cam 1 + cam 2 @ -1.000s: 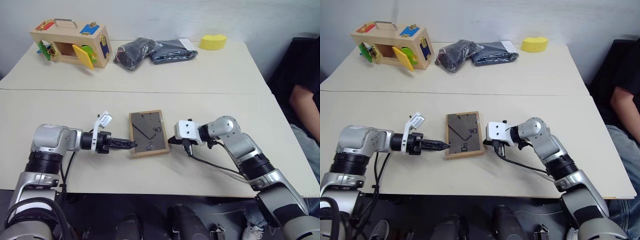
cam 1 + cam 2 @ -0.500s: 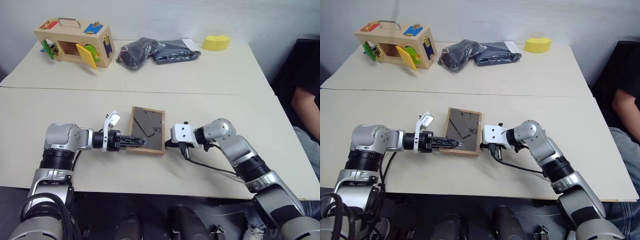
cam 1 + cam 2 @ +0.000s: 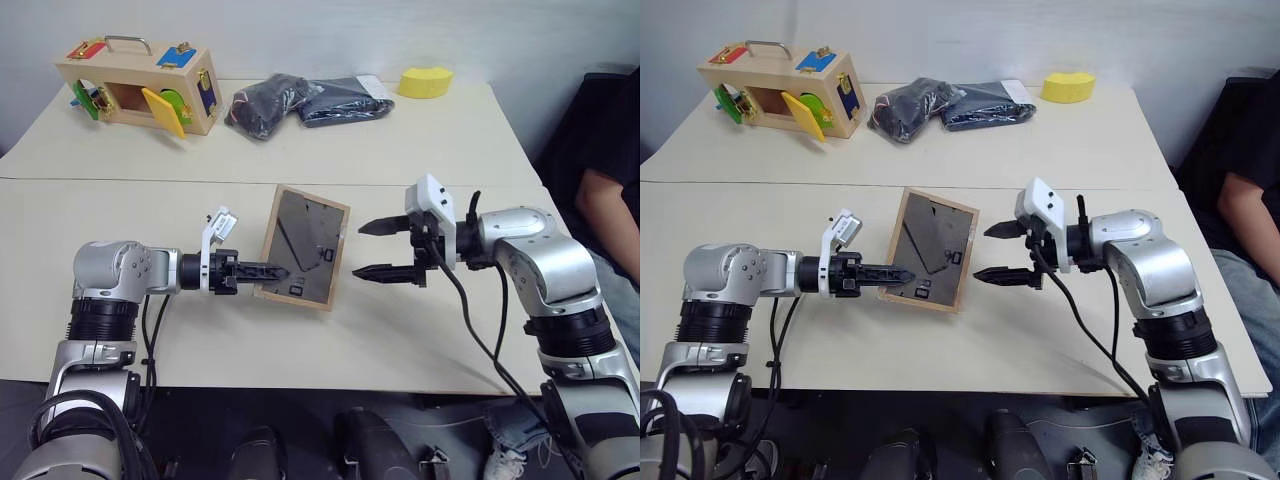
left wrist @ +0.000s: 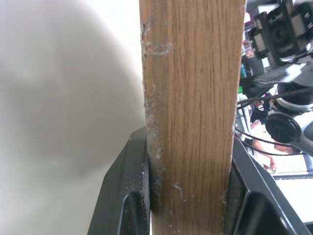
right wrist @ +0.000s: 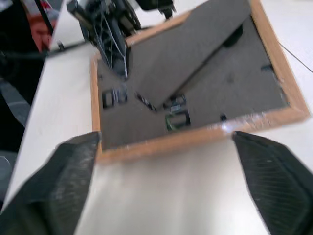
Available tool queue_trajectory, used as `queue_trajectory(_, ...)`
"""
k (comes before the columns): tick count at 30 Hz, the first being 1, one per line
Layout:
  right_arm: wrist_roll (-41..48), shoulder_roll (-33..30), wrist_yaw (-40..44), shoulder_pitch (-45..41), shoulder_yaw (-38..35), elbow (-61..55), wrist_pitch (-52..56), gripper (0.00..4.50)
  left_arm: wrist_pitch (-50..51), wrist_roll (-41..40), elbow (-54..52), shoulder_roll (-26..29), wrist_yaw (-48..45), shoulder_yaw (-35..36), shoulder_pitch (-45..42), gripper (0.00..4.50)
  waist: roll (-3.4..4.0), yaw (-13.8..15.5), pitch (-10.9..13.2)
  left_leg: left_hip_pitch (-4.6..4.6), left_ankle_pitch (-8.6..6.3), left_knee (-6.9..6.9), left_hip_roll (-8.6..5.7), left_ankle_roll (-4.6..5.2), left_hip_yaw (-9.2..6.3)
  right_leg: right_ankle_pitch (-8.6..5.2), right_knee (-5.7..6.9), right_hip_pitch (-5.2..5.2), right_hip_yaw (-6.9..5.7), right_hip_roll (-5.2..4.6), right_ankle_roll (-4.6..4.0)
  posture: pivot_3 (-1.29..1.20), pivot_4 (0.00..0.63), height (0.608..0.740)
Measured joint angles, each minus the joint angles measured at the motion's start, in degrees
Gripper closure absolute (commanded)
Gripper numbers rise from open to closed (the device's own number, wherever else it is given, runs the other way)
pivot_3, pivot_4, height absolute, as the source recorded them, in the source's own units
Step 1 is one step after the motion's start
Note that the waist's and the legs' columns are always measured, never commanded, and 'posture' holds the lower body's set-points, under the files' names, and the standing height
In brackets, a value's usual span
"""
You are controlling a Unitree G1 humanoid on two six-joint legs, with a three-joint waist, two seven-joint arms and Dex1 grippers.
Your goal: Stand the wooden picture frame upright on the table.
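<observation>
The wooden picture frame (image 3: 305, 247) is raised on its lower edge over the table (image 3: 450, 330), leaning back, with its dark back panel and stand flap (image 5: 186, 54) facing me. Whether that edge touches the table I cannot tell. My left gripper (image 3: 268, 272) is shut on the frame's left border. In the left wrist view the light wood edge (image 4: 193, 107) sits pinched between the black fingers (image 4: 128, 196). My right gripper (image 3: 360, 250) is open just right of the frame, clear of it, with nothing between its fingers (image 5: 73, 181).
A wooden box (image 3: 140, 85) with colourful latches stands at the back left. Dark bags (image 3: 300, 100) and a yellow object (image 3: 425, 80) lie at the back. A seam (image 3: 150, 181) crosses the table, and a seated person (image 3: 610, 200) is at the right edge.
The frame was already raised and has tilted up further. My left gripper closed on its left border. My right gripper opened, let go of the frame, rose and drew off to the right.
</observation>
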Motion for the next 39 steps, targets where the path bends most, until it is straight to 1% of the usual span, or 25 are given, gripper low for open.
queue_trajectory(3, 0.05, 3.33, -2.75, -1.20, 1.05, 1.39, 0.83, 0.00, 0.65, -1.46, -2.05, 0.07, 0.07, 0.27, 0.19, 3.24, 0.00, 0.12, 0.00, -0.10, 0.00, 0.01, -0.02, 0.01, 0.00, 0.00, 0.00, -0.10, 0.01, -0.02, 0.00, 0.00, 0.150, 0.740)
queue_trajectory(5, 0.41, 6.06, -4.35, -3.57, 1.28, 3.31, 0.76, 0.00, 0.95, -1.56, -3.05, 0.63, 0.16, 0.29, 0.29, 3.24, 0.00, -0.04, 0.00, -0.12, 0.00, 0.01, -0.01, 0.00, 0.01, 0.00, 0.03, -0.16, 0.02, 0.00, 0.00, 0.00, 0.150, 0.740)
queue_trajectory(8, 1.21, 9.02, -5.47, -5.40, 1.56, 4.21, 0.75, 0.00, 0.76, -1.93, -3.66, 0.73, 0.13, -0.37, 0.26, 3.24, 0.00, 0.06, 0.00, -0.13, 0.01, 0.00, -0.01, -0.01, 0.00, 0.00, 0.02, -0.17, 0.01, 0.00, 0.00, 0.00, 0.150, 0.740)
queue_trajectory(11, 2.89, 10.66, -5.35, -5.42, 3.12, 2.96, 1.79, 0.00, -0.02, -1.94, -3.46, 0.72, 0.24, -1.95, -0.17, 3.24, 0.00, 0.11, 0.00, -0.20, 0.00, 0.01, -0.02, 0.00, 0.00, 0.00, 0.01, -0.22, 0.01, -0.02, 0.00, 0.00, 0.150, 0.740)
queue_trajectory(14, 4.56, 10.89, -5.33, -5.42, 3.81, 0.78, 3.09, 0.00, -1.01, -1.93, -2.80, 0.73, 0.37, -2.31, -0.92, 3.24, 0.00, 0.14, 0.00, -0.22, 0.00, 0.01, -0.02, 0.00, 0.00, 0.00, 0.01, -0.24, 0.01, -0.02, 0.00, 0.00, 0.150, 0.740)
queue_trajectory(17, 4.74, 9.44, -6.27, -5.39, 3.80, -0.53, 3.07, 0.00, -1.70, -1.90, -2.50, 0.76, 0.74, -2.33, -1.06, 3.24, 0.00, 0.12, 0.00, -0.22, 0.00, 0.00, -0.02, 0.00, 0.00, 0.00, 0.01, -0.24, 0.02, -0.02, 0.00, 0.00, 0.150, 0.740)
queue_trajectory(20, 3.94, 4.11, -6.62, -4.60, 2.18, -1.66, 1.76, 0.00, -1.78, -1.90, -2.44, 1.66, 0.98, -2.32, -1.04, 3.24, 0.00, 0.18, 0.00, -0.26, 0.00, 0.00, -0.02, 0.00, 0.00, 0.00, -0.01, -0.28, 0.02, -0.02, 0.00, 0.00, 0.150, 0.740)
queue_trajectory(22, 1.36, -1.05, -5.97, -2.69, 1.66, -1.94, -3.33, 0.00, -1.75, -2.03, -2.62, 1.99, 1.03, -2.22, -1.08, 3.24, 0.00, 0.27, 0.00, -0.25, 0.00, -0.03, -0.03, 0.01, 0.00, 0.00, -0.07, -0.26, 0.02, -0.01, 0.00, 0.00, 0.150, 0.740)
queue_trajectory(23, -1.54, -5.56, -4.90, 0.08, 1.58, -1.63, -9.49, 0.00, -1.57, -2.20, -2.76, 2.06, 1.07, -2.19, -1.04, 3.24, -0.02, 0.53, 0.01, -0.26, -0.01, -0.04, -0.05, 0.02, -0.02, 0.00, -0.17, -0.23, 0.00, -0.01, 0.00, 0.00, 0.150, 0.740)
queue_trajectory(24, -4.44, -8.75, -4.36, 2.48, 1.34, -0.30, -15.11, 0.00, -1.30, -2.35, -2.75, 2.68, 1.14, -2.00, -0.72, 3.24, -0.04, 0.62, 0.02, -0.26, -0.02, -0.07, -0.06, 0.04, -0.03, 0.00, -0.23, -0.20, 0.00, 0.00, 0.01, 0.00, 0.150, 0.740)
queue_trajectory(25, -7.40, -10.40, -4.44, 4.50, 0.90, 1.49, -21.63, 0.00, -1.17, -2.35, -2.73, 3.38, 1.34, -1.88, -0.61, 3.24, -0.08, 0.53, 0.05, -0.27, -0.02, -0.07, -0.06, 0.05, -0.01, 0.01, -0.24, -0.19, 0.01, 0.00, 0.02, 0.00, 0.150, 0.740)
queue_trajectory(27, -12.69, -10.72, -6.42, 6.31, 0.86, 4.69, -34.12, 0.00, -1.15, -2.43, -2.81, 3.65, 1.53, -1.46, -0.78, 3.24, -0.09, 0.10, 0.05, -0.22, -0.02, -0.06, -0.07, 0.05, 0.03, 0.02, -0.15, -0.21, 0.14, 0.04, 0.03, 0.00, 0.150, 0.740)
queue_trajectory(29, -24.54, -10.57, -16.07, 5.96, 2.55, 12.14, -58.31, 0.00, -1.06, -2.70, -2.91, 3.28, 1.54, -1.49, -0.88, 3.24, -0.10, -0.61, 0.06, -0.13, -0.01, -0.06, -0.10, 0.01, 0.00, 0.02, -0.04, -0.26, 0.29, 0.11, 0.03, 0.00, 0.150, 0.740)
queue_trajectory(32, -38.38, -9.69, -29.25, 2.80, 4.53, 21.29, -80.88, 0.00, -0.56, -2.75, -2.89, 3.22, 1.80, -1.49, -1.01, 3.24, -0.12, -1.69, 0.09, -0.16, 0.03, -0.09, -0.10, -0.06, 0.08, 0.01, 0.12, -0.44, 0.45, 0.16, 0.02, 0.00, 0.150, 0.740)
queue_trajectory(33, -45.05, -8.77, -35.95, 0.89, 5.36, 24.62, -88.46, 0.00, -0.15, -2.80, -2.90, 3.18, 1.90, -1.46, -1.15, 3.24, -0.12, -1.97, 0.09, -0.16, 0.05, -0.09, -0.09, -0.10, 0.07, 0.01, 0.17, -0.50, 0.50, 0.20, 0.01, 0.00, 0.150, 0.740)
queue_trajectory(34, -49.16, -8.01, -40.30, -0.54, 6.20, 26.26, -92.21, 0.00, 0.08, -2.90, -2.91, 3.14, 1.93, -1.52, -1.35, 3.24, -0.12, -2.16, 0.09, -0.18, 0.07, -0.11, -0.09, -0.13, 0.09, -0.01, 0.24, -0.59, 0.54, 0.21, -0.01, 0.00, 0.150, 0.740)
queue_trajectory(35, -55.07, -6.80, -46.78, -2.45, 7.30, 28.29, -96.48, 0.00, 0.52, -3.06, -2.90, 3.15, 1.94, -1.54, -1.64, 3.24, -0.12, -2.38, 0.09, -0.20, 0.09, -0.11, -0.08, -0.17, 0.10, -0.02, 0.29, -0.63, 0.55, 0.23, -0.03, 0.00, 0.150, 0.740)
queue_trajectory(36, -57.93, -6.09, -49.91, -3.39, 8.01, 29.10, -98.04, 0.00, 0.68, -3.19, -2.93, 3.10, 1.94, -1.70, -2.01, 3.24, -0.12, -2.43, 0.09, -0.21, 0.10, -0.10, -0.07, -0.19, 0.10, -0.03, 0.32, -0.65, 0.55, 0.23, -0.05, 0.00, 0.150, 0.740)
queue_trajectory(37, -63.66, -4.68, -56.18, -5.15, 9.48, 31.00, -99.97, 0.00, 1.10, -3.31, -2.91, 3.16, 2.04, -1.73, -2.54, 3.24, -0.12, -2.55, 0.09, -0.20, 0.11, -0.10, -0.06, -0.21, 0.11, -0.04, 0.35, -0.66, 0.55, 0.23, -0.08, 0.00, 0.150, 0.740)
queue_trajectory(38, -68.05, -3.82, -61.26, -6.53, 10.76, 33.40, -100.60, 0.37, 1.14, -3.31, -2.85, 3.46, 2.16, -1.49, -2.86, 3.24, -0.12, -2.65, 0.09, -0.20, 0.12, -0.10, -0.07, -0.21, 0.11, -0.05, 0.37, -0.66, 0.55, 0.23, -0.09, 0.00, 0.150, 0.740)
queue_trajectory(39, -70.55, -3.12, -64.03, -7.16, 11.56, 34.66, -100.66, 0.53, 1.19, -3.38, -2.89, 3.44, 2.14, -1.49, -3.14, 3.24, -0.12, -2.66, 0.09, -0.20, 0.12, -0.10, -0.07, -0.21, 0.12, -0.05, 0.37, -0.67, 0.55, 0.22, -0.09, 0.00, 0.150, 0.740)
